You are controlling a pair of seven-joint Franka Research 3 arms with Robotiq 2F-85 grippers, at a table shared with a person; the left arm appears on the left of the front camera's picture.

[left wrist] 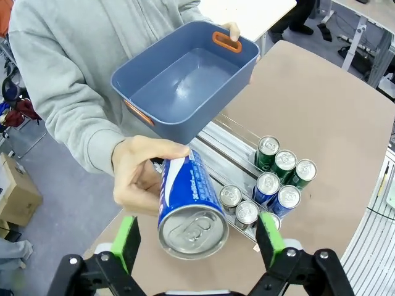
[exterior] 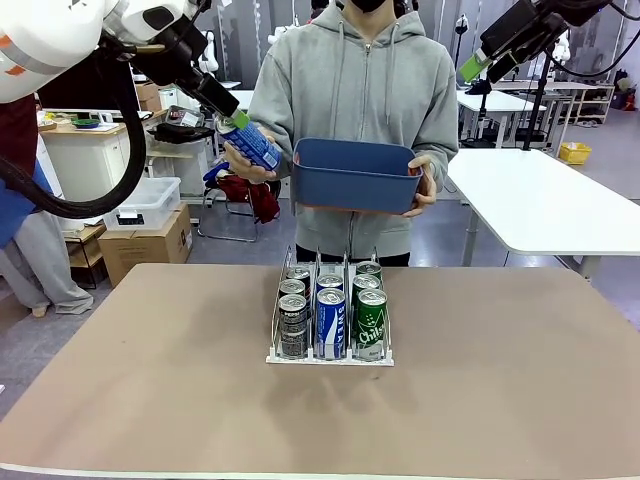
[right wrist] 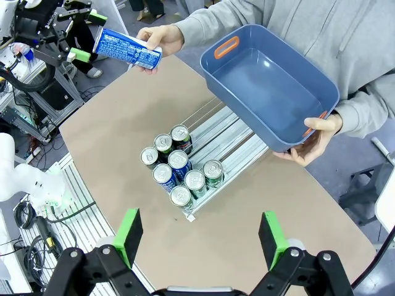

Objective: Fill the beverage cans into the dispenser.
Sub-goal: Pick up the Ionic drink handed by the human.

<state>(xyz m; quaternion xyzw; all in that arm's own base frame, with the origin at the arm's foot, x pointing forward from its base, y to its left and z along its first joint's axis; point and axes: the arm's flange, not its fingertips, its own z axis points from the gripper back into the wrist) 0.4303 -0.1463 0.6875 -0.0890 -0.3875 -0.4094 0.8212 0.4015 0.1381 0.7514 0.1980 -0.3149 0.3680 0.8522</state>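
Handover: the person's hand [left wrist: 137, 176] holds a blue-and-white aluminium can [left wrist: 188, 197] inside the robot's released left hand [left wrist: 197, 239]; next clench, then carry it to the clear three-lane tabletop dispenser [exterior: 330, 360]; right hand [right wrist: 200, 231] released, empty

The tan bench [exterior: 120, 400] stands on a grey floor [exterior: 25, 335]. Beyond its far right corner is a long white table [exterior: 540, 200], with a yellow crate [exterior: 574, 152] on the floor farther back. Beyond the far left corner sit a cardboard box [exterior: 150, 245] and, above it, a clear lidded storage box [exterior: 150, 203].
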